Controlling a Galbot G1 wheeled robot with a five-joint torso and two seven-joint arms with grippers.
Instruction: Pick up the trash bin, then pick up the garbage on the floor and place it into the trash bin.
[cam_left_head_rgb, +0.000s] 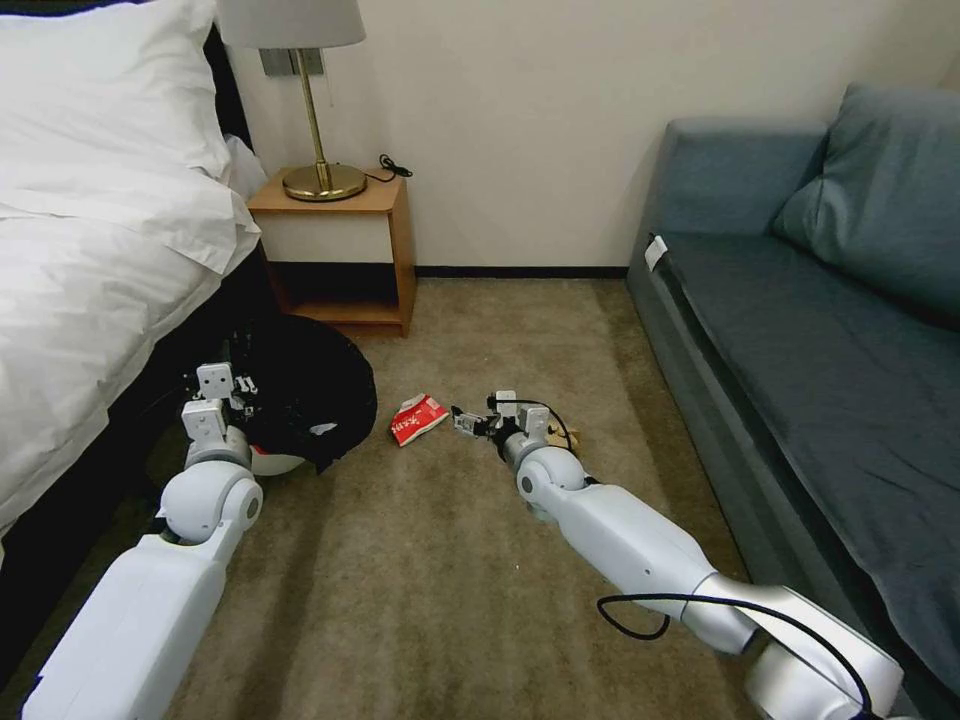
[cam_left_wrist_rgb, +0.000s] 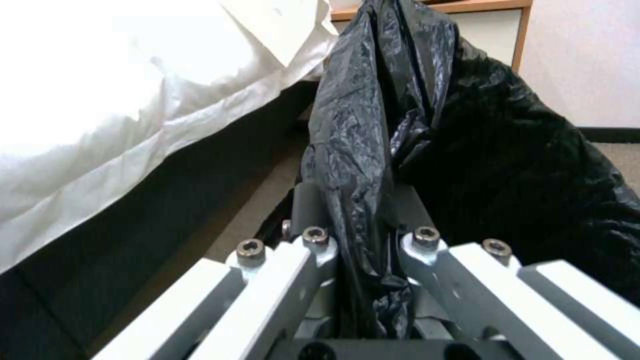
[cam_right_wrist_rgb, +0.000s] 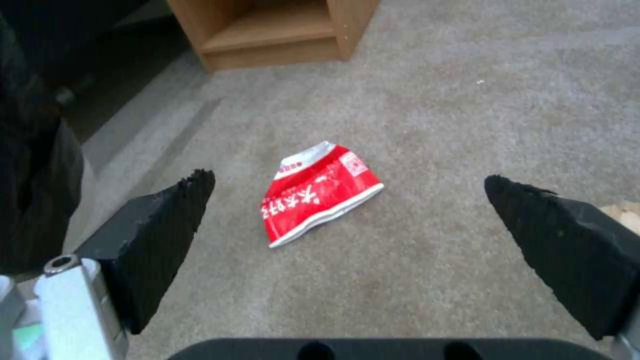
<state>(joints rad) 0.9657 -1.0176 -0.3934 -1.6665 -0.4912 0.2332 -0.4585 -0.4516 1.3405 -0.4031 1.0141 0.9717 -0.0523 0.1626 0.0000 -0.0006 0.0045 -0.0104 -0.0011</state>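
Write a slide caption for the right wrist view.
Open right pincer poised over red-and-white packet lying on carpet, nightstand beyond.

The head view looks forward and down from high up over the carpet (cam_left_head_rgb: 440, 560), taking in the bed (cam_left_head_rgb: 90, 290), the nightstand (cam_left_head_rgb: 340, 250) and the sofa (cam_left_head_rgb: 830, 340). The left wrist view sits close behind the left claw (cam_left_wrist_rgb: 363, 210), facing the black bag (cam_left_wrist_rgb: 467, 150) beside the bed. The right wrist view looks low along the carpet between the right claw's (cam_right_wrist_rgb: 350, 200) fingers at the red packet (cam_right_wrist_rgb: 320, 192) and nightstand, both shared with the head view.

Left gripper (cam_left_wrist_rgb: 363, 260) clamped on the trash bin (cam_left_wrist_rgb: 507, 165)'s black bag, white bed sheet (cam_left_wrist_rgb: 133, 100) upper left.
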